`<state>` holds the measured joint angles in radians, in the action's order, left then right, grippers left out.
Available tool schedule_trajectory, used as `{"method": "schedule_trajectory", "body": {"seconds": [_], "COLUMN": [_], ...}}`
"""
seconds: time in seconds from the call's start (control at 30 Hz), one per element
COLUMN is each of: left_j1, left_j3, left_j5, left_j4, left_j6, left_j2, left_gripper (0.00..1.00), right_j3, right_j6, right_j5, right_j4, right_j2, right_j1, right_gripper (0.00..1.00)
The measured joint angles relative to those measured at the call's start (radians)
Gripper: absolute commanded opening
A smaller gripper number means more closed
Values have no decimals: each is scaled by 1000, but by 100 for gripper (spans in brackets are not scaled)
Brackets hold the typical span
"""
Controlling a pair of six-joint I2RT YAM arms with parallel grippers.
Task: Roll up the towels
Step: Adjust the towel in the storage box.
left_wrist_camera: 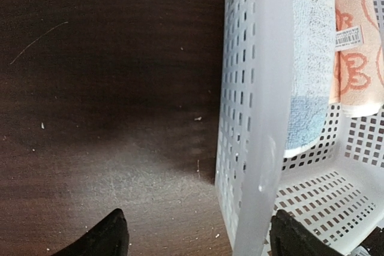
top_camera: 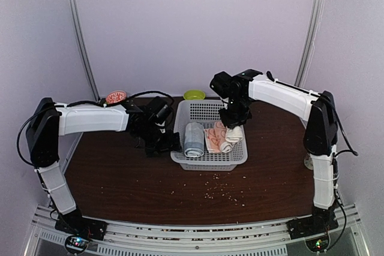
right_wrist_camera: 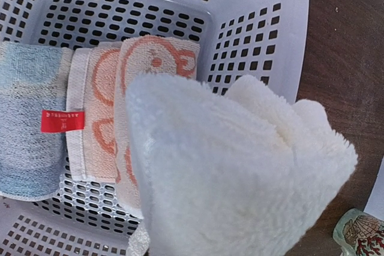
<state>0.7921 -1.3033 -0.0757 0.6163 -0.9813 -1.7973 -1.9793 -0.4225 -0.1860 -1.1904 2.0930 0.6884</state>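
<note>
Where the left claw [left_wrist_camera: 197, 213] straddles the basket [left_wrist_camera: 258, 118] wall, grey-blue roll [left_wrist_camera: 309, 58] lies inside

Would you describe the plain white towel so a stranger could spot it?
Find the mesh basket on the dark table. At its right side, the right gripper holds the white towel. Unlike the blue roll and orange-patterned towel beside it, it is plain.
</note>
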Motion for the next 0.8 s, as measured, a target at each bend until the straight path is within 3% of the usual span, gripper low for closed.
{"method": "schedule_trajectory", "body": {"seconds": [0.3,0.8], "left_j1": [-3,-3], "left_j3": [2,23], "left_j5": [-39,-79], "left_j4": [-39,-76], "left_j6": [7,3], "left_j2": [-6,-11], "left_gripper": [69,68], "right_j3": [0,-27], "right_j6": [31,26], "right_j5": [41,245], "right_j4": [-12,24], "right_j2": [34,109], "right_j1": [-14,-14], "right_gripper": [0,0]}}
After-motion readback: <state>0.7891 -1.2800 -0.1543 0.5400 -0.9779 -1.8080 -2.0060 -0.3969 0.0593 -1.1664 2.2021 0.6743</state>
